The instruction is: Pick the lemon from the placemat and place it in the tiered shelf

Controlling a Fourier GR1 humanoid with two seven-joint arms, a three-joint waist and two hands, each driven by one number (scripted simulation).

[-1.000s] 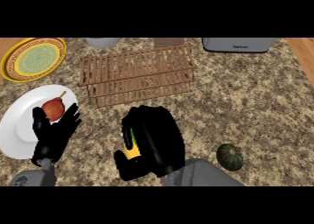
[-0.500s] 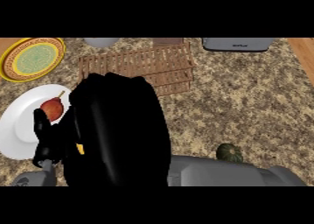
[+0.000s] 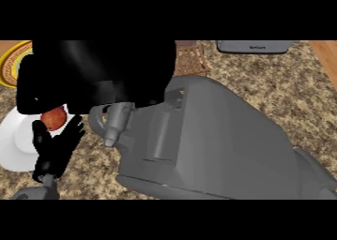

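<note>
My right hand [image 3: 95, 77] and grey forearm fill most of the view, lifted close under the camera; I cannot tell how its fingers stand, nor whether it carries the lemon. The lemon itself shows nowhere, so I judge the pick possibly done and the placing on the shelf [image 3: 254, 46], at the worktop's far edge, still left. My left hand [image 3: 54, 145] rests with fingers straight and apart over the white plate [image 3: 8, 145] near the left edge, beside a reddish fruit [image 3: 54, 117]. The worktop [image 3: 295, 89] is speckled brown stone.
</note>
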